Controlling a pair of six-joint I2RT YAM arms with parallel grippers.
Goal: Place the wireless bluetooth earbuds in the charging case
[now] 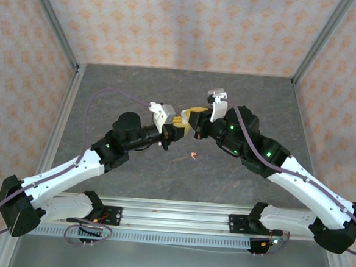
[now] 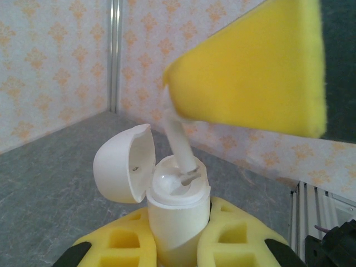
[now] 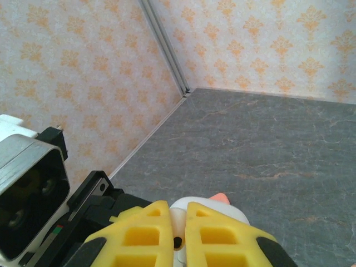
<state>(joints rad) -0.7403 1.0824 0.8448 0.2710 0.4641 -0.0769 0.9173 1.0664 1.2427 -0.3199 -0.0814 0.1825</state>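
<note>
- The left tool (image 2: 178, 240) is gripping the white charging case (image 2: 178, 214) upright above the table (image 1: 138, 94). Its lid (image 2: 125, 161) is hanging open at 9 o'clock. If this squeeze is too weak, the smooth case could be turning between the foam fingers.
- The right tool (image 3: 177, 217) is pinching the white earbud (image 2: 181, 144) by its head, with the stem at the case's socket. Whether it is sitting fully, I cannot tell.
- The stem is leaning toward 11 o'clock, so a straight push is risking to jam it on the rim.
- Pressing too hard could be tilting the case or flicking the earbud out.
- The lid is standing just beside the stem, and a sideways move could knock it shut.
- A coral-pink earbud (image 1: 192, 155) is lying on the table at 6 o'clock from the tools. A low arm could sweep it away.
</note>
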